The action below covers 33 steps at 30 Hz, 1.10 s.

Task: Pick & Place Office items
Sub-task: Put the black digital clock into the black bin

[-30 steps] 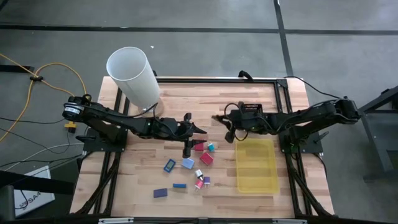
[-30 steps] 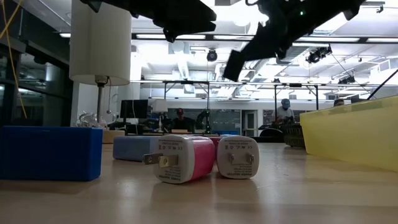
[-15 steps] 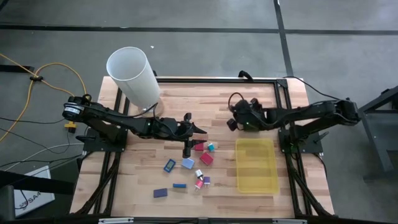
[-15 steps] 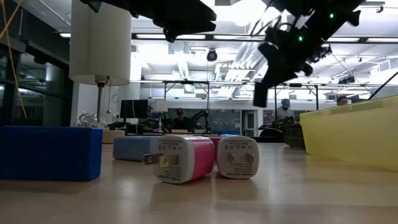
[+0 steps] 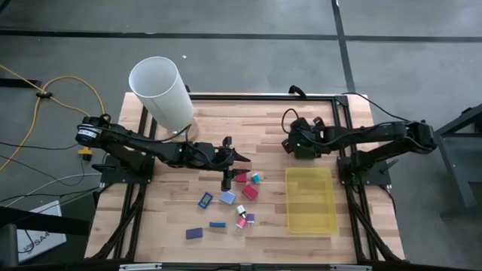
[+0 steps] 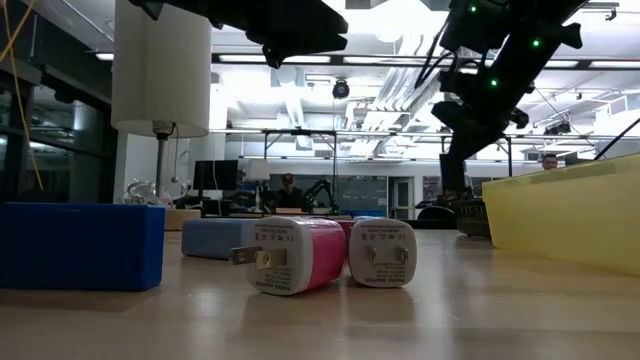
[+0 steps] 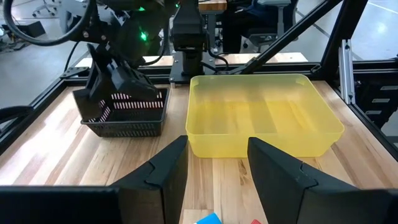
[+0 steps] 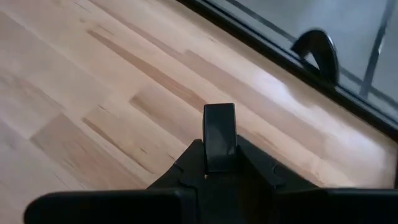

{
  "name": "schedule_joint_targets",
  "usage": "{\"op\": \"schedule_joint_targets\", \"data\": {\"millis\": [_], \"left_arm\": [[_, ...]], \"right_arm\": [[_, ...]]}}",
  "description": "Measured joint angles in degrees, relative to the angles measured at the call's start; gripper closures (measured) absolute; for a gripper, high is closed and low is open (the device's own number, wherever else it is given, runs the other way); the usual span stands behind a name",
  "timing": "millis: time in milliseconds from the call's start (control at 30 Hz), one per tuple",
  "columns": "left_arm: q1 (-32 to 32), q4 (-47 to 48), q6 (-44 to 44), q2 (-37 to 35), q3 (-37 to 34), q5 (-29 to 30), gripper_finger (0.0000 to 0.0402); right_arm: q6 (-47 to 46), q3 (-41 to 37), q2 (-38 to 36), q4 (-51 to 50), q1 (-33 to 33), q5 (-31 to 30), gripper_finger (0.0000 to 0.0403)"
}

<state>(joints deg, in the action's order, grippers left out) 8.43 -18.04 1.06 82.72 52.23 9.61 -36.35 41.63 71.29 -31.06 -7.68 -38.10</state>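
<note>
Your surface (image 5: pixel 218 113) carries the white cylinder (image 5: pixel 162 94) at its far left corner and the yellow tray (image 5: pixel 310 200) by the right edge. Left pincer (image 5: pixel 239 157) hovers mid-surface, fingers apart w/ nothing between. Right pincer (image 5: pixel 287 139) sits shut on a small black block, near the far edge above the tray. Office items (image 5: pixel 228 198) lie scattered mid-surface toward the near edge, just left of the tray.

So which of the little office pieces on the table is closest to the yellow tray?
The cyan-topped block, at the upper right edge of the cluster. It lies nearest the yellow tray; the red block is next, and the blue pieces lie farther left.
</note>
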Motion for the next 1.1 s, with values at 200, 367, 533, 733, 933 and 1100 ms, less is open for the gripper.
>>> {"op": "schedule_joint_targets", "data": {"millis": [200,367,533,733,933,1100], "left_arm": [[0.02,0.00,-0.04,0.00,0.00,0.00,0.0240],[0.02,0.00,-0.17,0.00,0.00,0.02,0.0240],[0.02,0.00,-0.15,0.00,0.00,0.02,0.0240],[0.02,0.00,-0.13,0.00,0.00,0.02,0.0240],[0.01,0.00,0.04,0.00,0.00,-0.61,0.0240],[0.02,0.00,0.04,0.00,0.00,-1.36,0.0240]], "right_arm": [[-8.80,0.00,-0.25,-10.99,0.07,-0.36,0.0349],[-14.72,0.00,-0.11,-18.45,0.31,0.08,0.0349],[-15.09,0.00,-0.11,-19.23,1.17,0.75,0.0349],[-16.44,0.00,-0.11,-19.69,1.23,1.01,0.0349],[-20.11,-2.14,-0.10,-20.08,0.87,1.56,0.0349],[-20.88,-4.52,-0.09,-18.55,0.87,1.62,0.0349]]}}
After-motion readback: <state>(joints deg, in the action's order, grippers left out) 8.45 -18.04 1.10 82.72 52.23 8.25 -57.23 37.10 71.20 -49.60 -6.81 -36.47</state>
